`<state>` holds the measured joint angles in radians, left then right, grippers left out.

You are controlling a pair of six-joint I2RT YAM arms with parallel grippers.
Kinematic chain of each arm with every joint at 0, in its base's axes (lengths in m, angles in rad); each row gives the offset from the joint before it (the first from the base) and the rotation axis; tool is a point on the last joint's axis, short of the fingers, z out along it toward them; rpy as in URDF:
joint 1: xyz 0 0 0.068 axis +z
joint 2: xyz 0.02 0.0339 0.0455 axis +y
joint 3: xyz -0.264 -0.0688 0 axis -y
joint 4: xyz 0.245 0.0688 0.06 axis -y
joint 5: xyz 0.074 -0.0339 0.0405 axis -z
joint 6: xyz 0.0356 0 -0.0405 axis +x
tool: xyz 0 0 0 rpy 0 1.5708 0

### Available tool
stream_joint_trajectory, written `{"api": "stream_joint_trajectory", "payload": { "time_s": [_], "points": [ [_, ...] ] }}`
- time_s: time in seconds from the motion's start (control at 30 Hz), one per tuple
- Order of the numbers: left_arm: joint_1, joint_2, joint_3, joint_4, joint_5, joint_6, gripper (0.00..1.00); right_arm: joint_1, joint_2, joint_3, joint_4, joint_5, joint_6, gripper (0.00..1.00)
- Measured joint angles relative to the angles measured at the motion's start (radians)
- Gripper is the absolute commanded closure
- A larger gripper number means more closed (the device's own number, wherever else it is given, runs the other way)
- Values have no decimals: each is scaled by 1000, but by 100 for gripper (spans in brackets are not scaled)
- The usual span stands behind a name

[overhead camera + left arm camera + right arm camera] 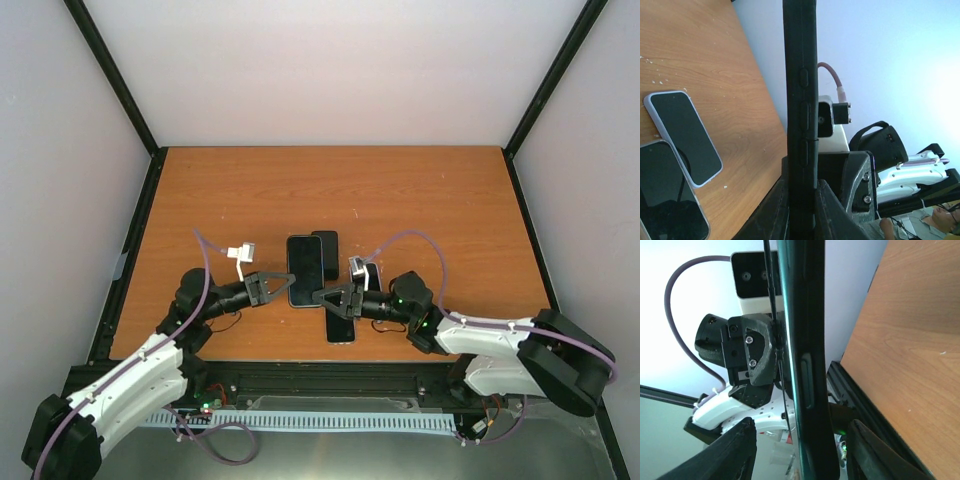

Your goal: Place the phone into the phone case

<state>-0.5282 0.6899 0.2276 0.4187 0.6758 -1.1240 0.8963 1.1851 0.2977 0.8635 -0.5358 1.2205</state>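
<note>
A dark phone [305, 268] with a pale rim is held screen-up well above the table, between my two grippers. My left gripper [288, 285] is shut on its left edge. In the left wrist view the fingers [775, 205] clamp a black edge [801, 90] with raised side buttons; it looks like a case edge, but I cannot tell for sure. My right gripper [318, 296] is open. Its fingers [742, 450] stand wide on either side of the phone's right edge [807, 340] without touching it. A flat black thing [326, 241], phone or case, lies just behind.
Another phone [340, 327] lies on the table near the front edge, under the right gripper. A further one [369, 272] sits by the right wrist. The left wrist view shows two phones [685, 135] [670, 200] flat on the wood. Black frame posts stand at the table's back corners.
</note>
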Motion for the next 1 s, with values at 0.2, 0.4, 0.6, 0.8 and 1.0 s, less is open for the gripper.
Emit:
{"api": "stream_joint_trajectory", "payload": {
  "time_s": [0.2,0.4,0.6,0.8,1.0],
  "points": [
    [0,2,0,5,-27,9,100,11,68,-35,138,-7,66,97],
    [-10,-4,48,-143,-63,68,100,15,66,-57,172,6,82,97],
    [-18,-12,100,-233,-47,146,100,23,-3,-56,84,34,59,63],
    [-4,-18,106,-270,-6,249,100,18,-123,-30,-116,95,-17,31],
    [-4,-35,106,-286,116,306,100,18,-275,52,-335,168,-139,20]
  ]
}}
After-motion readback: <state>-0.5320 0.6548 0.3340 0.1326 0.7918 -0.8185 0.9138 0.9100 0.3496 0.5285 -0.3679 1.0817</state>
